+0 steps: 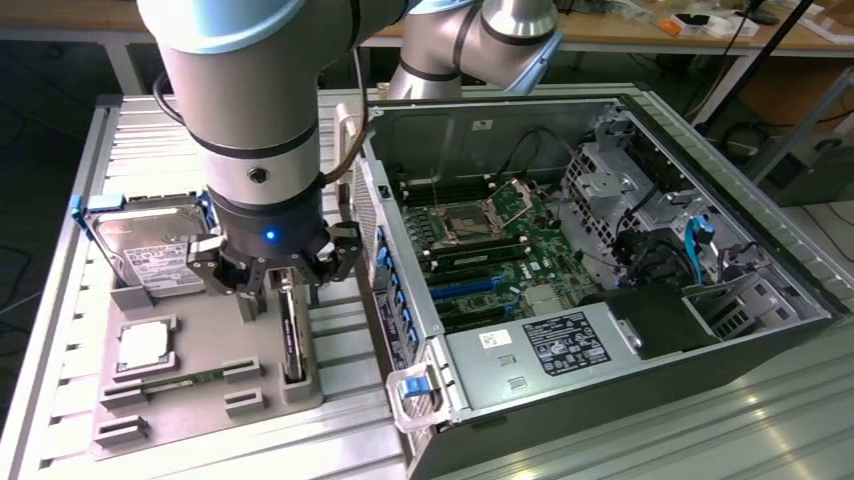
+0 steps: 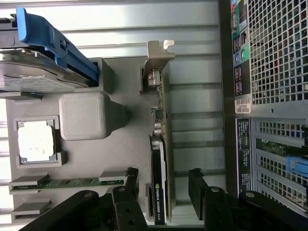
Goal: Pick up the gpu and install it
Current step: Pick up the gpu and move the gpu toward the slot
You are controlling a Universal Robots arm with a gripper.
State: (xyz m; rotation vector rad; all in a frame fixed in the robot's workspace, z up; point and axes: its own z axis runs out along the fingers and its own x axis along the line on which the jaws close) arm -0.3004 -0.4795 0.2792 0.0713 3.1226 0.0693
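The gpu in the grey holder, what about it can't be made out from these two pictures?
- Flat faces: the gpu stands edge-on in both views.
- Bottom edge: sunk in the grey holder, both views.
- One end, exterior view: behind the open gripper.

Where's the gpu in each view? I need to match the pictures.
Exterior view: gpu stands edge-on in the gray tray, directly under the tool.
Wrist view: gpu runs between the tool's open fingers.
Shared landmark: the square silver chip in the tray.
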